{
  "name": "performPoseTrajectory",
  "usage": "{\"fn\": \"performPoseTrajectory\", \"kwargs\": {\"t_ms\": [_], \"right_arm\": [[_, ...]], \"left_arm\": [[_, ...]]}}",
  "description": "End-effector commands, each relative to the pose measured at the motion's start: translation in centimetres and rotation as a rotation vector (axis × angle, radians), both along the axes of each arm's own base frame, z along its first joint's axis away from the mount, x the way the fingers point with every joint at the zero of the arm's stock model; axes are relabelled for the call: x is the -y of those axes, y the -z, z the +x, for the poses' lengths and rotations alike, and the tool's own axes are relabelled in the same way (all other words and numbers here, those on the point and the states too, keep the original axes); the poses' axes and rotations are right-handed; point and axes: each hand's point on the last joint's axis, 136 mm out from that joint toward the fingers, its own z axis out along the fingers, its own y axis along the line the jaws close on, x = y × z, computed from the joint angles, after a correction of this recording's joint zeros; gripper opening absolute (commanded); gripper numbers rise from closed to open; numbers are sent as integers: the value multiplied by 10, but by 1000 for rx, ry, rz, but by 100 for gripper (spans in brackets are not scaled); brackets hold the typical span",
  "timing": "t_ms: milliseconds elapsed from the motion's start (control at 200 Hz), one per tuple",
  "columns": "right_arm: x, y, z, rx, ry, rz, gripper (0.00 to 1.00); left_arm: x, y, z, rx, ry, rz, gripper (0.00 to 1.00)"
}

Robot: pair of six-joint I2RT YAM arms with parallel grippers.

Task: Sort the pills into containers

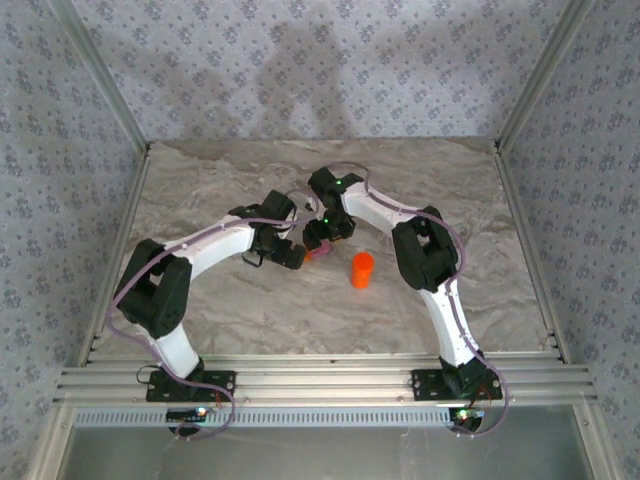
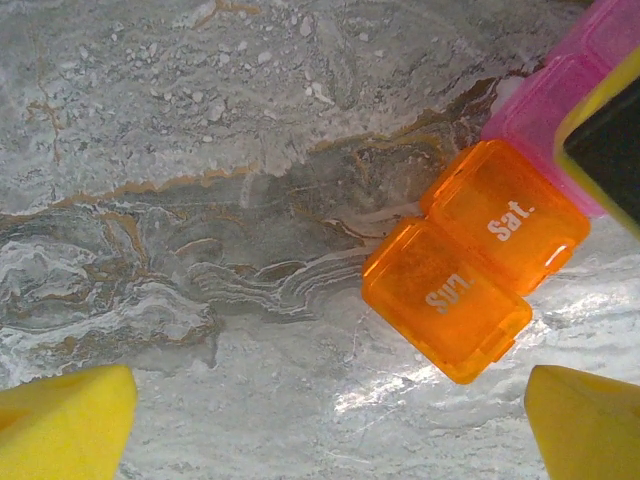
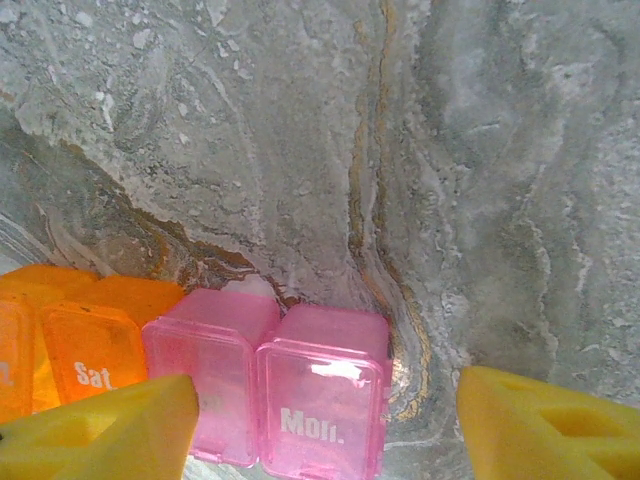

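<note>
patterned walls (image 1: 330, 60) enclose the cell on three sides. the bench (image 1: 230, 310) has a grey marbled surface with brown veins. an aluminium rail (image 1: 320, 385) runs along its near edge and carries both arm bases. the left arm (image 1: 200, 245) and the right arm (image 1: 425, 260) reach inward and meet near the middle of the bench, wrists close together. an orange bottle (image 1: 361, 270) with a round cap stands upright on the bench, just right of that meeting point and apart from both arms. the containers (image 2: 475, 255) lie flat on the bench as one joined strip beneath the two wrists. noted: two orange compartments (image 2: 445, 300), lettered "sun" and "sat.", lids down; joined to them, two pink compartments (image 3: 265, 385), the end one lettered "mon.", the other's lettering hidden behind a finger. the left pincer (image 2: 325, 425) is released, its yellow fingers (image 2: 65, 425) spread wide with bare bench between them; the orange compartments lie just ahead of it, not touched. the right pincer (image 3: 325, 430) is also released, fingers apart and astride the pink compartments. one finger overlaps the "sat." and the neighbouring pink compartment in the right wrist view; the other stands clear of the "mon." end. whether that first finger touches the strip cannot be told.
</note>
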Motion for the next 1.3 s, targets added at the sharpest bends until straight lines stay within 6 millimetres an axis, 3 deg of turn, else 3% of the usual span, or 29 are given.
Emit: {"fn": "performPoseTrajectory", "kwargs": {"t_ms": [0,365,630,865,1294], "right_arm": [[6,19,-14,-54,3,-42,71],[6,21,-18,-57,-6,-52,71],[6,22,-21,-64,-18,-59,70],[9,26,-25,-72,-30,-71,70],[11,30,-29,-80,-42,-75,69]], "left_arm": [[-2,3,-1,-2,19,30,99],[8,10,-11,-7,72,-6,99],[0,23,-9,-18,40,43,99],[-7,23,-1,-9,-3,50,99],[-23,4,25,30,-109,-17,99]]}}
